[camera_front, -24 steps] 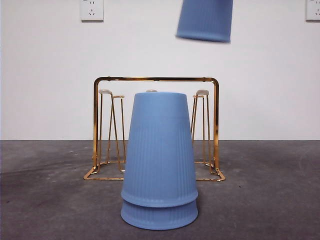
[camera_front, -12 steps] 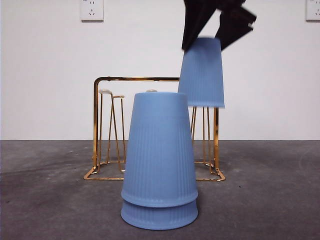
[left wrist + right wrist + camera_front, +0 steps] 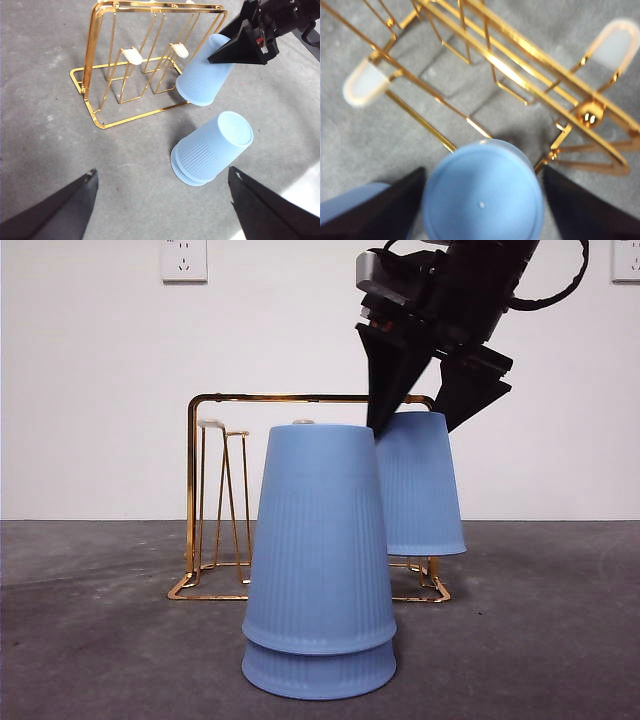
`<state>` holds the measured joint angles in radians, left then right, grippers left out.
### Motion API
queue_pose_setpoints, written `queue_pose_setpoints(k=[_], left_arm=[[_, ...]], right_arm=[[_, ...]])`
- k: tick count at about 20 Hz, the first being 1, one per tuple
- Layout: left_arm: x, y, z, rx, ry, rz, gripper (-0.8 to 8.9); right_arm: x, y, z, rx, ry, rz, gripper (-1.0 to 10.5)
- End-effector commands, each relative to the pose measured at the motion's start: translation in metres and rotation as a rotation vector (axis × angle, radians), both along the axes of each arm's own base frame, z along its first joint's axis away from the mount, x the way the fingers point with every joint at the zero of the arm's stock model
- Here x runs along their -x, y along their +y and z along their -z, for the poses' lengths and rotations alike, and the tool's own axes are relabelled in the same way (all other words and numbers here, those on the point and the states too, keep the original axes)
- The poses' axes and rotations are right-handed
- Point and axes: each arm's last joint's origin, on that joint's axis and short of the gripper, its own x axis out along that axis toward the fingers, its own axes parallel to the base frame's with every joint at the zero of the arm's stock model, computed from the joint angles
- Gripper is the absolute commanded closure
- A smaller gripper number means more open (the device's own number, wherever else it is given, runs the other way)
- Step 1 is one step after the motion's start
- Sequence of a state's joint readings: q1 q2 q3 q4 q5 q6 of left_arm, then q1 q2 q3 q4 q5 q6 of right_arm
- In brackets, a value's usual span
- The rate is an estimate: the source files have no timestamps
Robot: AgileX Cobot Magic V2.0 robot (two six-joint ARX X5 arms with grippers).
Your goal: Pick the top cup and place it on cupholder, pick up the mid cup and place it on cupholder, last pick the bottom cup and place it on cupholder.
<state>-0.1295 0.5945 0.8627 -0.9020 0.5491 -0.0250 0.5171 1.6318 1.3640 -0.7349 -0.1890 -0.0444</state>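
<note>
The gold wire cupholder (image 3: 300, 398) (image 3: 95, 50) (image 3: 520, 75) stands mid-table. My right gripper (image 3: 410, 428) (image 3: 482, 200) is opening around an upturned blue cup (image 3: 422, 490) (image 3: 202, 82) (image 3: 482, 195), which sits low at the rack's right end, its rim hanging just above the base wire. In front of the rack, two more blue cups stand upturned in a stack (image 3: 320, 560) (image 3: 210, 150). My left gripper (image 3: 162, 171) hangs open above the table, away from the rack and stack, with nothing between its jaws. White-tipped prongs (image 3: 132, 55) on the rack are bare.
A white wall with two sockets (image 3: 183, 260) (image 3: 625, 260) rises behind the dark grey table (image 3: 100, 640). The right arm (image 3: 270, 25) reaches in above the rack's right end.
The right gripper has come down from above with the blue cup, lowering it from near the picture's top to the rack's right end. The stack of two has not moved.
</note>
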Motion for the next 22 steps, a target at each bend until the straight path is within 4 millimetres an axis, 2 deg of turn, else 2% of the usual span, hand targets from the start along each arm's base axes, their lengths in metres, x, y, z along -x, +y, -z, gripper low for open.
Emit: queue_pose_setpoints(k=[1,4,7,11,14,16,19,22], left_arm=[[0.0,0.0,-0.005,0.001,-0.021,0.01,4.04],[0.0,0.0,-0.005,0.001,-0.021,0.009,4.03],[0.0,0.0,-0.005,0.001,-0.021,0.009,4.02],[0.0,-0.001,-0.006,0.003,-0.031,0.015,3.98],[-0.002,-0.006,-0.009,0.018,-0.067,0.053,3.45],[-0.005,-0.011,-0.013,0.047,-0.077,0.078,3.45],[-0.015,-0.022,-0.016,0.051,-0.068,0.128,3.45],[-0.03,-0.043,-0.017,0.013,-0.053,0.178,3.45]], right_arm=[[-0.002,0.005,0.0,-0.01,-0.003,-0.003,5.2],[0.003,0.002,-0.011,-0.025,-0.03,-0.002,5.1],[0.018,-0.006,-0.036,-0.061,-0.103,0.001,5.1],[0.055,-0.028,-0.076,-0.106,-0.174,-0.001,5.1],[0.089,-0.042,-0.098,-0.187,-0.205,-0.057,5.1],[0.11,-0.052,-0.1,-0.212,-0.235,-0.073,5.1],[0.14,-0.066,-0.082,-0.225,-0.231,-0.083,5.1],[0.164,-0.08,-0.063,-0.248,-0.227,-0.068,5.1]])
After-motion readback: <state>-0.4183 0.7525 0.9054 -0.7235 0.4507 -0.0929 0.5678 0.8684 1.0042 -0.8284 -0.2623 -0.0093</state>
